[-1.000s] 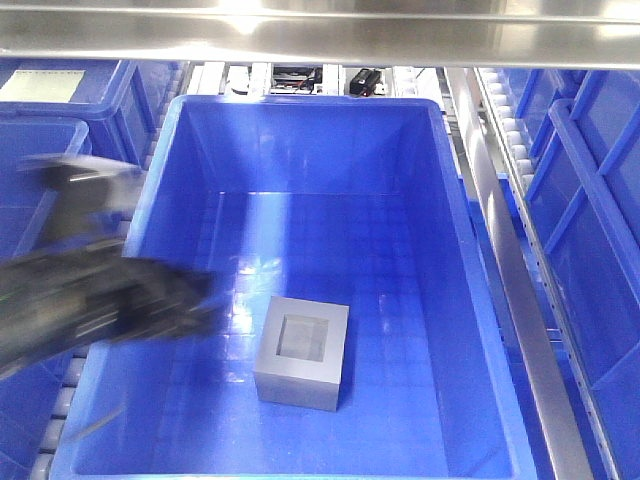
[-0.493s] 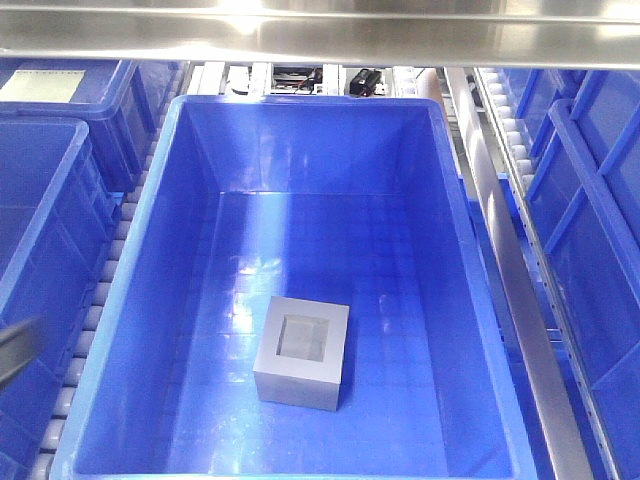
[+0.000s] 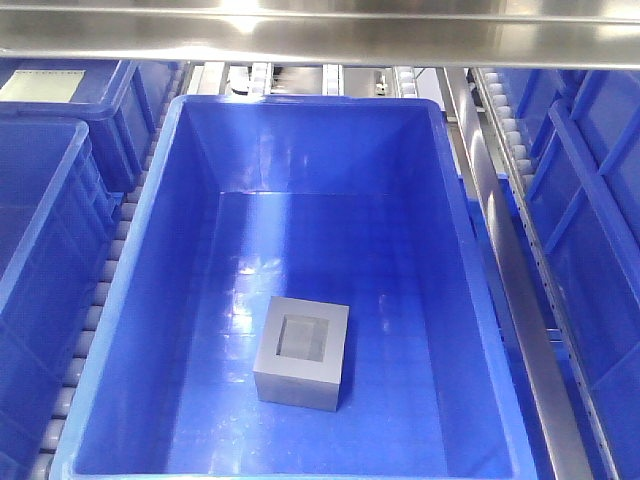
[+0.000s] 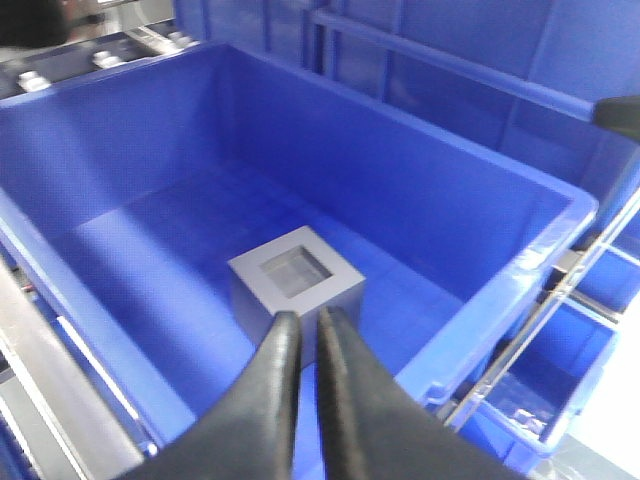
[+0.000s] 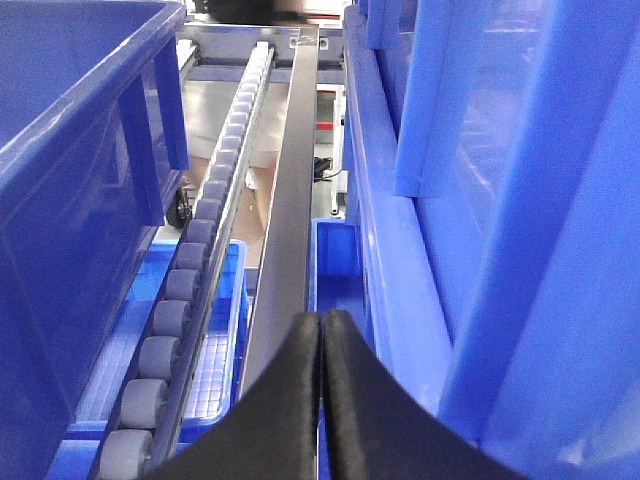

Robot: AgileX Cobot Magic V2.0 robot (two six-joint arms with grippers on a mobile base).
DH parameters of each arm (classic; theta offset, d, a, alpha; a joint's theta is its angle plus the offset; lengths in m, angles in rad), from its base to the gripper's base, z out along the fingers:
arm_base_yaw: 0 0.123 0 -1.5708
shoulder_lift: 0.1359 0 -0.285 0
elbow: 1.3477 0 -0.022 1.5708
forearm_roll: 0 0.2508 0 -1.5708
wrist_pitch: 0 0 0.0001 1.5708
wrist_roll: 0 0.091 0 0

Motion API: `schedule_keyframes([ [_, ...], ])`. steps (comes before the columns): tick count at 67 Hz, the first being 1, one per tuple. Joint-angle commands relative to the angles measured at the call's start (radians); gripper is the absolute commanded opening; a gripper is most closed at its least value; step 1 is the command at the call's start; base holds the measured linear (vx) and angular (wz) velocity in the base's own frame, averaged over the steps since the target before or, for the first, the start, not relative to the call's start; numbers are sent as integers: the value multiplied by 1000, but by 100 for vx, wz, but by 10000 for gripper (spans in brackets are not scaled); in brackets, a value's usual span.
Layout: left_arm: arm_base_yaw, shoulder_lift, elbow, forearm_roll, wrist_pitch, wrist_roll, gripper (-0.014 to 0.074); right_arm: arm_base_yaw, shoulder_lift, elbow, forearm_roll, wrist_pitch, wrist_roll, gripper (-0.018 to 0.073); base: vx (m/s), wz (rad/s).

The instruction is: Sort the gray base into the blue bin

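Roller conveyor track (image 3: pixel 95 320) runs along left side; second roller track (image 5: pixel 190 300) beside a metal rail (image 5: pixel 285 260). Neighbouring blue totes (image 3: pixel 40 250) on left, more (image 3: pixel 590 230) on right. Steel shelf beam (image 3: pixel 320 30) overhead.

The blue bin (image 3: pixel 160 300) is glossy smooth plastic with a faint grid on its floor. The gray base (image 3: pixel 302 353) looks matte. The overhead rail (image 3: pixel 320 40) is shiny brushed metal.
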Motion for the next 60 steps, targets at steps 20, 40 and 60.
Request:
schedule_keyframes([
  [20,3,12,-23,-51,-53,-12,-8,-5,-7,4,-9,-82,-7,-5,0,0],
  [40,3,12,-23,-51,-53,-12,-8,-5,-7,4,-9,-79,-7,-5,0,0],
  [60,140,-61,129,-51,-201,-10,-8,-5,-7,4,-9,-79,-7,-5,0,0],
])
